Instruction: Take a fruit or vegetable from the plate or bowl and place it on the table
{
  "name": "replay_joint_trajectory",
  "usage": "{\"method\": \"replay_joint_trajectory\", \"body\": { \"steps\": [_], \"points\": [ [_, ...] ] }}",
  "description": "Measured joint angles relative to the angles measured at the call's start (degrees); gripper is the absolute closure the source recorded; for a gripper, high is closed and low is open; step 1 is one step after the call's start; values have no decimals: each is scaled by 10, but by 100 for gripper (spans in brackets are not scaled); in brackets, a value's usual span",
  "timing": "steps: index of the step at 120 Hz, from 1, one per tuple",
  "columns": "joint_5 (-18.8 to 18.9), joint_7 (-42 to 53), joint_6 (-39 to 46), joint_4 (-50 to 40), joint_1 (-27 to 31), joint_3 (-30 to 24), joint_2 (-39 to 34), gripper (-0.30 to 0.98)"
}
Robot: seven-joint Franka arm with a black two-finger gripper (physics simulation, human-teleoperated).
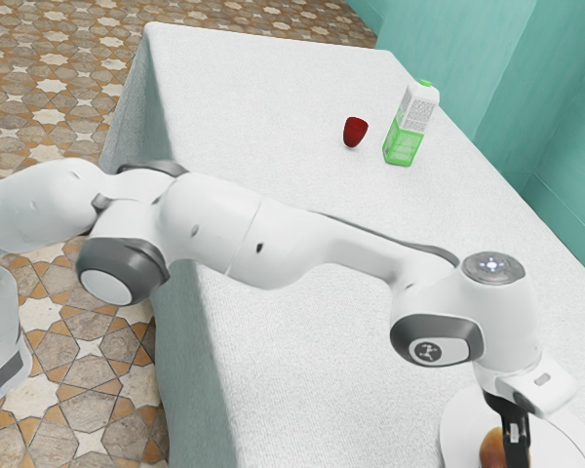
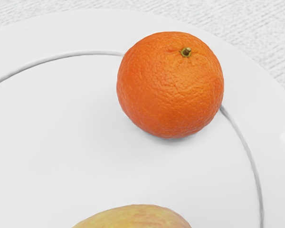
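Note:
In the exterior view my gripper (image 1: 516, 441) is low over the white plate (image 1: 455, 427) at the lower right, overlapping a brownish-red and yellow fruit (image 1: 491, 450). Whether it holds that fruit cannot be made out. From the wrist camera, the top of a yellow fruit with a reddish tint (image 2: 135, 218) rises at the lower edge, under the hand. A whole orange (image 2: 170, 85) with a small green stem rests apart from it, across the inner ring of the plate (image 2: 80, 31).
A white and green carton (image 1: 410, 125) stands toward the table's far end, beside a small dark red object (image 1: 355, 132). White cloth covers the table (image 1: 263, 88). A teal wall runs along the exterior view's right.

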Motion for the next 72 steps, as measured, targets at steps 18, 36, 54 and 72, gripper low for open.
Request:
{"method": "replay_joint_trajectory", "body": {
  "steps": [18, 36, 54, 72],
  "points": [
    [-1, -1, -2, -2, 3, 1, 4, 2],
    [1, -2, -40, 0, 5, 9, 4, 2],
    [2, -3, -51, 6, 6, 13, 6, 3],
    [2, -3, -47, 9, 7, 13, 14, 3]
  ]
}}
